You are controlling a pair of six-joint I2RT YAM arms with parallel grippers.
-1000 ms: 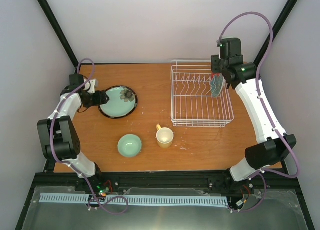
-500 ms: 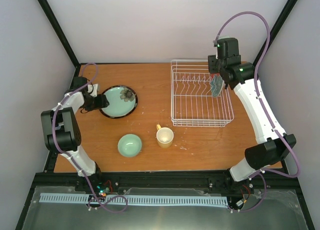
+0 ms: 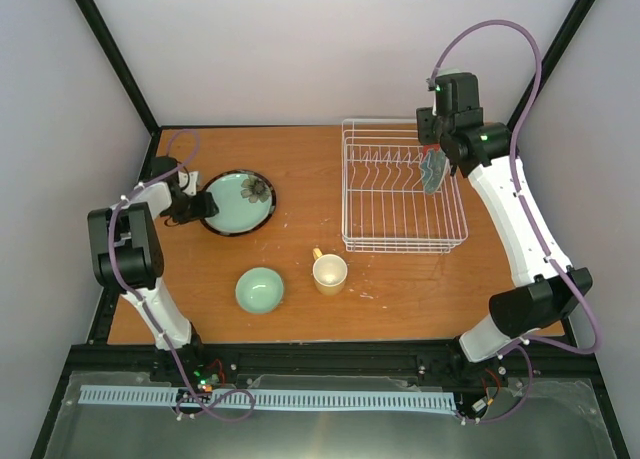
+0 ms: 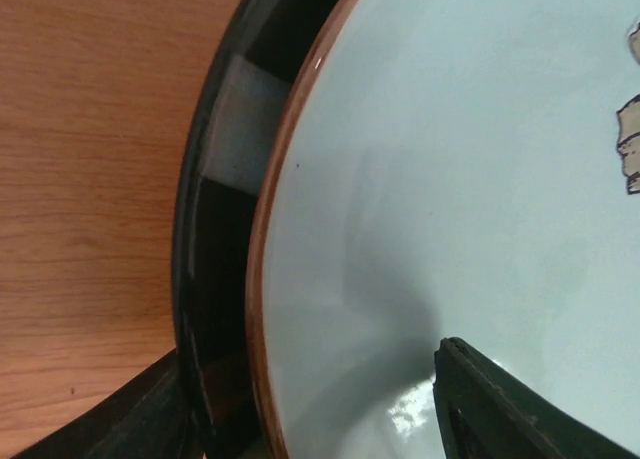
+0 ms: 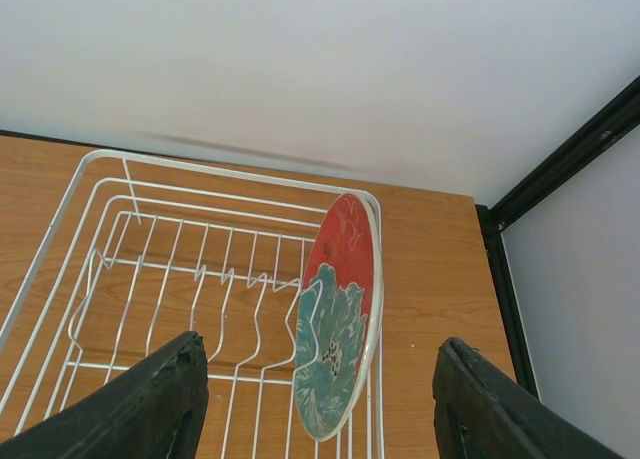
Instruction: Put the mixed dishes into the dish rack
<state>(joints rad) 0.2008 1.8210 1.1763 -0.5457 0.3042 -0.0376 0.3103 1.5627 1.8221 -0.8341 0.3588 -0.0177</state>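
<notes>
Mint-green plate, dark-rimmed, brown flower print: flat on the table, left of centre, well apart from the dish rack.

Left gripper: at that plate's left rim. Over the last second the arm's elbow has shifted slightly inward while the gripper has come down at the rim. The wrist view shows one finger outside and below the dark rim and the other over the glazed face, so the rim sits between them. Whether the pads already press on it cannot be told. Judgement: the pick-up of this plate is under way, but there is no lift yet.

Red plate with teal flower: upright in a slot at the rack's right end, as it was a second ago. This is the one dish seen loaded.

Right gripper: above that plate, fingers spread wide and clear of it, barely shifted. Judgement: released, free to withdraw.

Small mint-green bowl: near edge of the table, mouth up, not yet loaded.

Cream-yellow mug: upright, just beside the rack's near-left corner, not yet loaded.

Obstructions: the mug and bowl lie near the direct line from the plate to the rack's near side. The right arm occupies the space over the rack's right end. A flat plate gives a shallow rim hold, so it may slip.
</notes>
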